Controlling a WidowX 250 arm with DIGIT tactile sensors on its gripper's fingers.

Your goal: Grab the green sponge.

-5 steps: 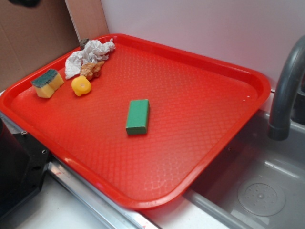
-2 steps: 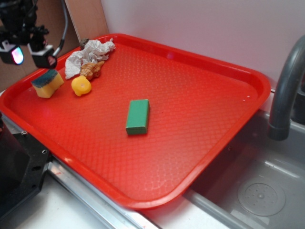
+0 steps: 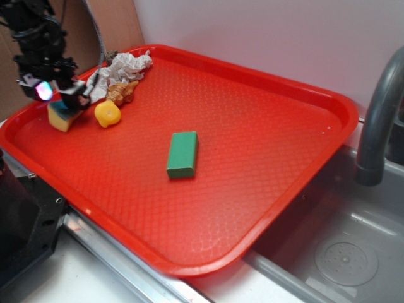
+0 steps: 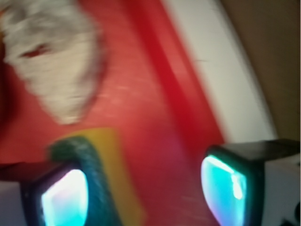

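Note:
The green sponge, a small yellow foam block with a dark green top, lies at the far left of the red tray. My gripper hovers right over it, jaws open and holding nothing, and hides most of the sponge's top. In the blurred wrist view the sponge sits just inside the left finger, with bare tray between it and the right finger. The gripper's middle is over the tray beside the sponge.
A yellow toy duck, a tan shell-like toy and crumpled white paper lie just right of the sponge. A flat all-green block lies mid-tray. A grey faucet and sink are at right. Cardboard stands behind.
The arm came into view from the upper left and moved down and to the right, until it is over the sponge. The sponge has shifted slightly; the other objects on the tray have not moved.

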